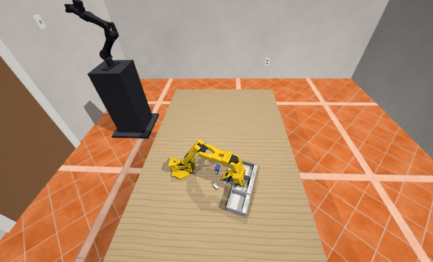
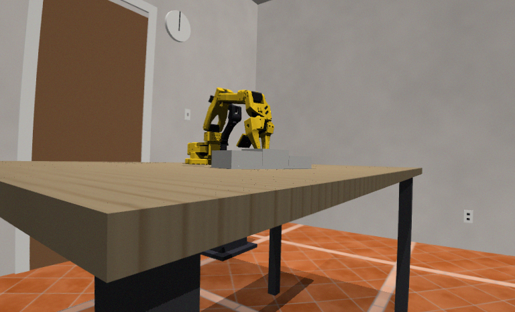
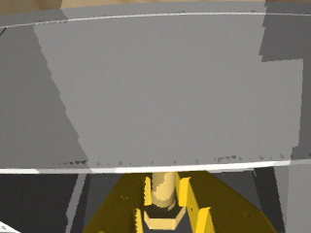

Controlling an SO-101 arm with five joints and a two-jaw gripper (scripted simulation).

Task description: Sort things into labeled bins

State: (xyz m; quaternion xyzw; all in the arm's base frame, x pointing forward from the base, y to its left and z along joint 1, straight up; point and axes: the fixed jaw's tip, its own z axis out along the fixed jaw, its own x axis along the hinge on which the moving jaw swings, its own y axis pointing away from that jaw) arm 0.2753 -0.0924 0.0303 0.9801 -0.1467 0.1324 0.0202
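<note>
My yellow gripper (image 1: 238,182) hangs over the middle of a row of grey bins (image 1: 241,190) on the wooden table. In the wrist view my fingers are shut on a small tan bolt-like piece (image 3: 163,193), held just above a bin's grey inner wall (image 3: 162,91). The side view shows the gripper (image 2: 261,142) right above the bins (image 2: 261,158). A blue cylinder (image 1: 217,168) lies on the table left of the bins. Another small blue thing (image 1: 225,178) lies by the gripper, partly hidden. A small white-grey piece (image 1: 216,185) lies nearer the front. The bin labels are not readable.
My arm's base (image 1: 180,167) stands on the table left of the things. A black pedestal with a dark arm (image 1: 123,96) stands on the floor beyond the table's left edge. The bins' far side is near the table's right part.
</note>
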